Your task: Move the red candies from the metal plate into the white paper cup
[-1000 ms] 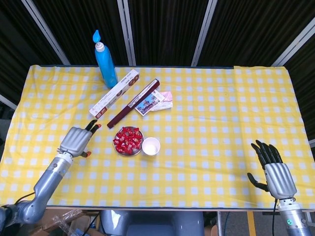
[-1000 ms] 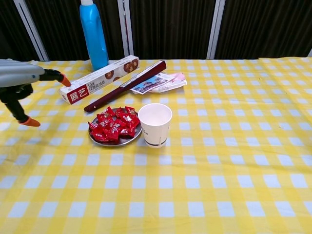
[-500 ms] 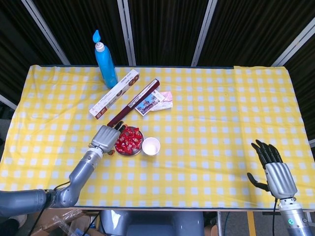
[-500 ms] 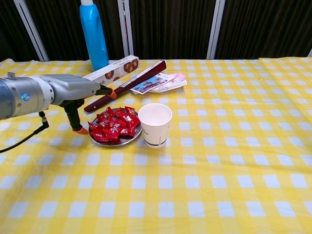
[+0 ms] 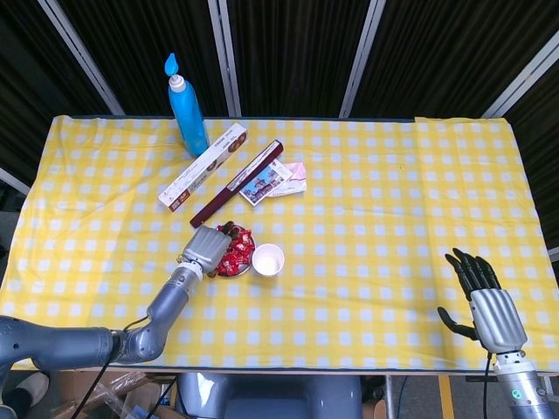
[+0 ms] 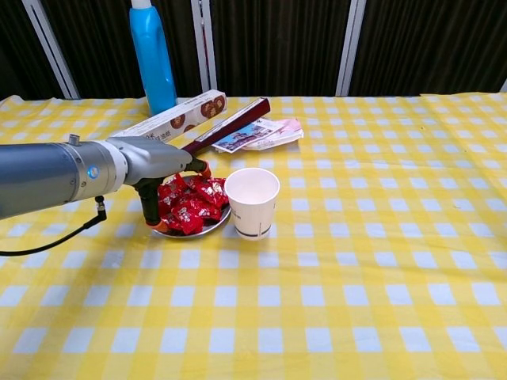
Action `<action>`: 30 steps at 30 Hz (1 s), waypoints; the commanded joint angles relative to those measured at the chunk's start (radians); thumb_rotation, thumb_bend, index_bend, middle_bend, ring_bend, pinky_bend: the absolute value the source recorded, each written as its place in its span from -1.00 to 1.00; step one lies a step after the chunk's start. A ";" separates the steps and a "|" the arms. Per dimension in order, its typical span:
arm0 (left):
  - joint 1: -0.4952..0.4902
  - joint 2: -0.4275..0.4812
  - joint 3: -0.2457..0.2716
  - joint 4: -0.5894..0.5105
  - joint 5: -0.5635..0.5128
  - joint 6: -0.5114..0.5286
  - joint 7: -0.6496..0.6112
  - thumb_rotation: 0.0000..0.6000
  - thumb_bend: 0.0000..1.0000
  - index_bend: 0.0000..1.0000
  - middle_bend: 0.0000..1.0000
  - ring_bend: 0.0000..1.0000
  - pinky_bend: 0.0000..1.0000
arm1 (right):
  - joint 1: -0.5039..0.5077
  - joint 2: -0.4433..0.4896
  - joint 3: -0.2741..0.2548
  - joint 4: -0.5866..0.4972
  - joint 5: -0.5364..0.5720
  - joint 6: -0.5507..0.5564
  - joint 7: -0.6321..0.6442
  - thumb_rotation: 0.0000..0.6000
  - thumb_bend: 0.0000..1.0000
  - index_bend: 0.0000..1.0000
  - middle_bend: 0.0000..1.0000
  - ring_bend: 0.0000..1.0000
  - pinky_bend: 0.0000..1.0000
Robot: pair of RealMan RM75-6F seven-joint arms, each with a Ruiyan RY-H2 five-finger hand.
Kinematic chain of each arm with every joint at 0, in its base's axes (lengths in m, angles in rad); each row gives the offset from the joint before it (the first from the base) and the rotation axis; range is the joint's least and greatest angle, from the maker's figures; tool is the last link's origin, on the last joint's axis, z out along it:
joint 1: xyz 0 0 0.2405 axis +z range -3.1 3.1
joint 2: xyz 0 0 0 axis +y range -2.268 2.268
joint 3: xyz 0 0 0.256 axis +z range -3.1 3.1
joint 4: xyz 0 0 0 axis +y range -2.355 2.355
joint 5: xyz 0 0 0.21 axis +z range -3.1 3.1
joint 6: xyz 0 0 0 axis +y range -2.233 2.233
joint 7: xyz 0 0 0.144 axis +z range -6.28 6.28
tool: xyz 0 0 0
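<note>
While the right hand [image 5: 487, 305] idles open far off, left hand [image 6: 162, 162] spread over red candies [image 6: 190, 206]; white paper cup [image 6: 253, 201] just right.

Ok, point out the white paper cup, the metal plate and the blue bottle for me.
white paper cup [image 6: 253, 207], chest view, on its front wall.
metal plate [image 6: 212, 223], chest view, on its bare front rim.
blue bottle [image 5: 188, 114], head view, on the middle of its body.

Left robot hand [image 6: 162, 170] now over the metal plate [image 6: 207, 224], from table's left side
</note>
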 commanded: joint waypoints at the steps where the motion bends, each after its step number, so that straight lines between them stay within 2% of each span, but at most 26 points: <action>1: -0.008 -0.006 0.005 0.007 -0.007 0.001 -0.004 1.00 -0.52 -0.75 -0.82 0.68 0.82 | 0.000 0.000 0.000 -0.001 -0.001 0.000 0.001 1.00 -0.23 -1.00 -1.00 -1.00 -1.00; 8: -0.022 -0.004 0.027 0.000 -0.017 0.012 -0.016 1.00 -0.48 -0.60 -0.65 0.69 0.84 | 0.000 0.000 -0.001 -0.001 -0.002 0.001 0.000 1.00 -0.22 -1.00 -1.00 -1.00 -1.00; 24: -0.054 -0.015 0.061 0.024 -0.035 0.018 -0.026 1.00 -0.48 -0.45 -0.47 0.69 0.84 | 0.000 -0.001 -0.001 -0.004 0.000 0.000 -0.001 1.00 -0.22 -1.00 -1.00 -1.00 -1.00; 30: -0.070 -0.031 0.067 0.056 -0.044 0.013 -0.022 1.00 -0.34 -0.33 -0.28 0.69 0.85 | -0.001 0.001 -0.001 -0.005 0.001 0.001 0.003 1.00 -0.22 -1.00 -1.00 -1.00 -1.00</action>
